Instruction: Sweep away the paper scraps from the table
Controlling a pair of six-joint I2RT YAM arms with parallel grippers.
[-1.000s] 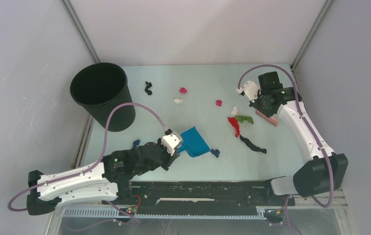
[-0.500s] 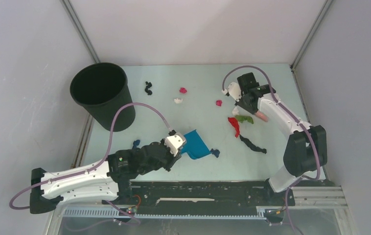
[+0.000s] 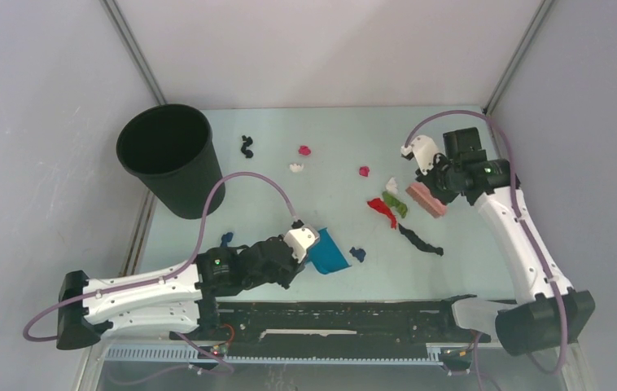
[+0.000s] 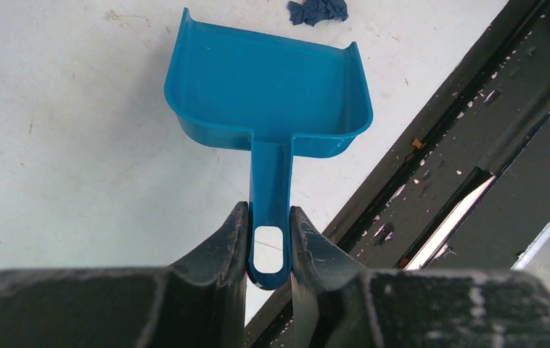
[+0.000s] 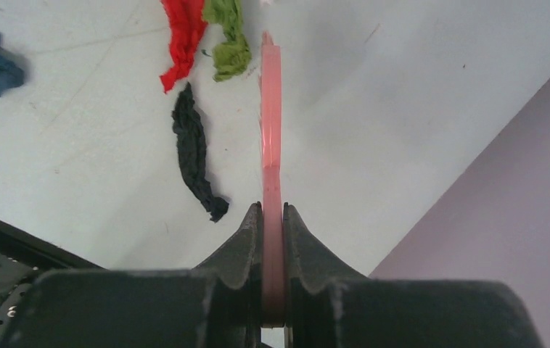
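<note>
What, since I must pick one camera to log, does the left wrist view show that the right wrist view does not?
Only left wrist: the blue dustpan, its handle clamped in the left gripper. Only right wrist: the pink brush clamped in the right gripper, plus the red scrap, green scrap and black scrap. Both: the table, the black rail and a dark blue scrap.

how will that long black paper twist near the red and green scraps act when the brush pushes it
The long black scrap looks like thin twisted paper, so it is probably very light and should slide easily on the smooth table. Being long and kinked, it may pivot or bend around the pink brush rather than travel straight.
</note>
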